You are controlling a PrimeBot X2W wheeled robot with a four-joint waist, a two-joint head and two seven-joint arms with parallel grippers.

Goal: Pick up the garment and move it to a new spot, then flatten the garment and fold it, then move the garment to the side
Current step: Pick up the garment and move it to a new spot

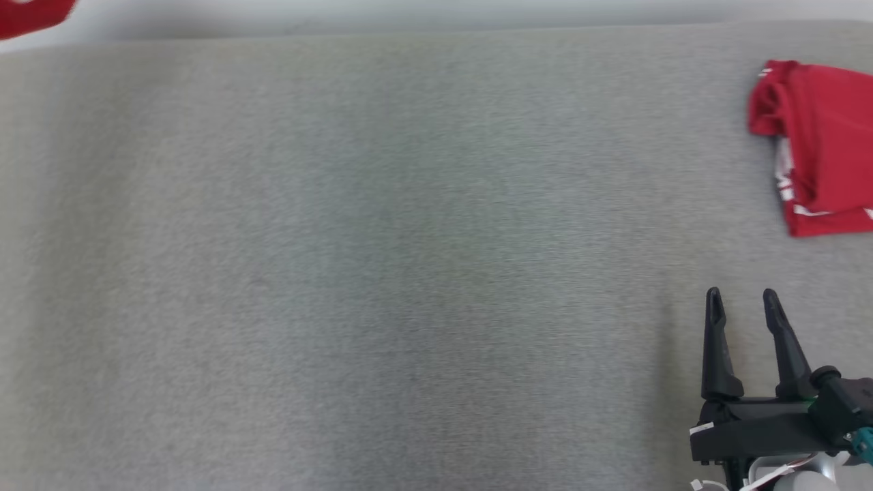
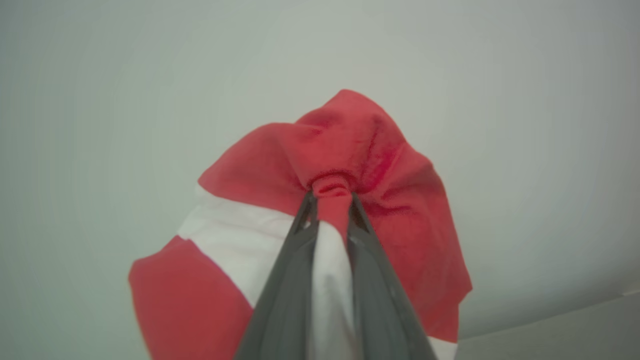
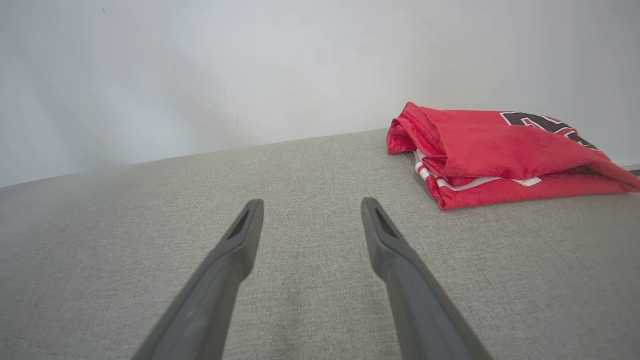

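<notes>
In the left wrist view my left gripper [image 2: 332, 197] is shut on a bunched fold of the garment [image 2: 360, 145], a red cloth with a white band. The cloth hangs around the fingers against a pale wall. A red scrap of cloth [image 1: 27, 13] shows at the head view's top left corner. My right gripper [image 1: 742, 300] is open at the lower right, just above the grey fabric surface [image 1: 382, 259], with nothing between its fingers [image 3: 240, 235].
A second red jersey [image 1: 825, 143] lies folded at the far right of the surface, ahead and to the right of my right gripper. In the right wrist view this jersey [image 3: 500, 155] shows white trim and dark lettering. A pale wall rises behind the surface.
</notes>
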